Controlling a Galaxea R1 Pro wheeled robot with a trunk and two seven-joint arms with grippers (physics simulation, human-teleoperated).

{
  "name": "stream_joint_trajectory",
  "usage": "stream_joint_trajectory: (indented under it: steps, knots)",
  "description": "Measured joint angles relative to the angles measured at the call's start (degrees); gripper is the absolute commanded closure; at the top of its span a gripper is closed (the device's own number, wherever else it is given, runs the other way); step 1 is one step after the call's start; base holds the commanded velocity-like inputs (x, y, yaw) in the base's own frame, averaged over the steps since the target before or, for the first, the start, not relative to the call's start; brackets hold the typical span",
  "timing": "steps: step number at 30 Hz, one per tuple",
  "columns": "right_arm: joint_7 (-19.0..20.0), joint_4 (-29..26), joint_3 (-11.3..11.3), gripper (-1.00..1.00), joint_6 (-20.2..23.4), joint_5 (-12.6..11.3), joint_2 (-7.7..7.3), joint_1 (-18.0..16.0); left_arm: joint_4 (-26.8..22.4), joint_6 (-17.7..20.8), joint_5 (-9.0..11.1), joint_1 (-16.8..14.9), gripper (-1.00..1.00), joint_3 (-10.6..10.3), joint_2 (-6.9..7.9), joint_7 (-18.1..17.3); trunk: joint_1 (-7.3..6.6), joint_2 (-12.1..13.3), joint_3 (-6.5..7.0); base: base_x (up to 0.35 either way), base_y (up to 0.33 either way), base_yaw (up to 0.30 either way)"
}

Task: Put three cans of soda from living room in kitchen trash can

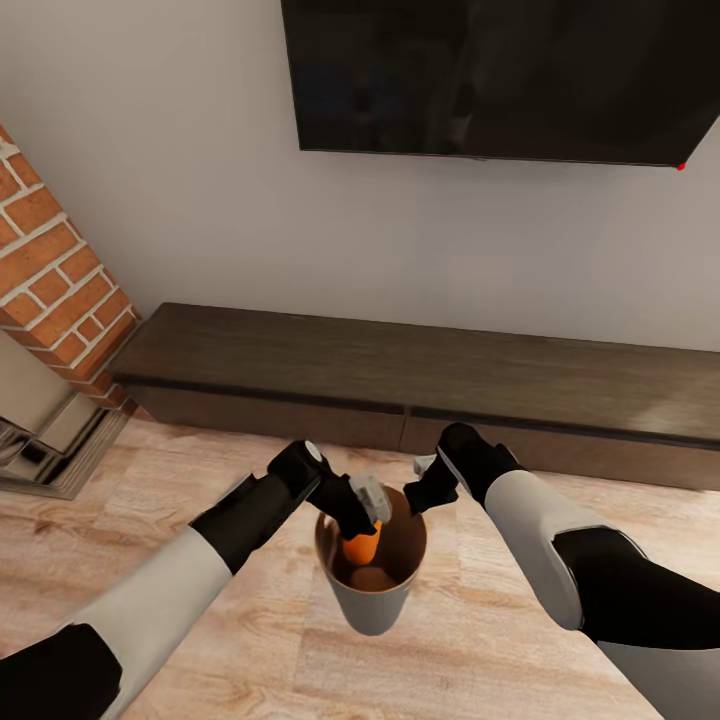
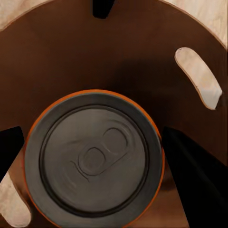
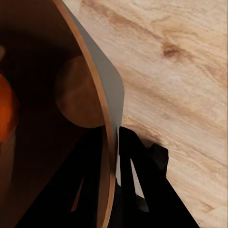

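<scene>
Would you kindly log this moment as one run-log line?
left end effector: holds orange can inside bin | right end effector: clamps bin rim | bin: above wood floor | room: living room, low cabinet

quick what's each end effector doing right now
Left end effector: closed on an orange can, held inside the bin.
Right end effector: closed on the bin's rim.

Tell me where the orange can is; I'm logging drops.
Head view, centre: the orange can is in the left claw, inside the bin whose rim the right claw holds.
</scene>
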Motion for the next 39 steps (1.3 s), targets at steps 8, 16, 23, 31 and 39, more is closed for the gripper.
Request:
stream_joint_trajectory:
  steps: [8, 16, 23, 31, 39]
  knots:
    - [-0.1, 0.0, 0.2, 1.0, -0.1, 0.5, 0.06, 0.0, 2.6, -1.1, 0.2, 0.0, 1.0, -2.3, -0.41, 1.6, 0.0, 0.0, 0.0, 0.0, 0.0, 0.0]
    - [-0.1, -0.1, 0.0, 1.0, -0.1, 0.5, 0.01, 0.0, 2.7, -1.1, 0.1, 0.0, 1.0, -4.8, -0.9, 1.7, 0.0, 0.0, 0.0, 0.0, 0.0, 0.0]
    - [-0.1, -0.1, 0.0, 1.0, -0.1, 0.2, -0.02, 0.0, 2.8, -1.1, 0.2, 0.0, 1.0, -4.9, -1.03, 1.7, 0.0, 0.0, 0.0, 0.0, 0.0, 0.0]
    - [-0.1, -0.1, 0.0, 1.0, -0.1, 0.3, -0.02, 0.0, 2.8, -1.7, 0.1, 0.0, -1.0, -4.9, -0.99, 1.8, 0.0, 0.0, 0.0, 0.0, 0.0, 0.0]
    - [-0.1, -0.1, 0.0, 1.0, -0.1, 0.5, -0.04, 0.0, 2.8, -2.2, 0.0, 0.0, -1.0, -4.9, -0.91, 1.8, 0.0, 0.0, 0.0, 0.0, 0.0, 0.0]
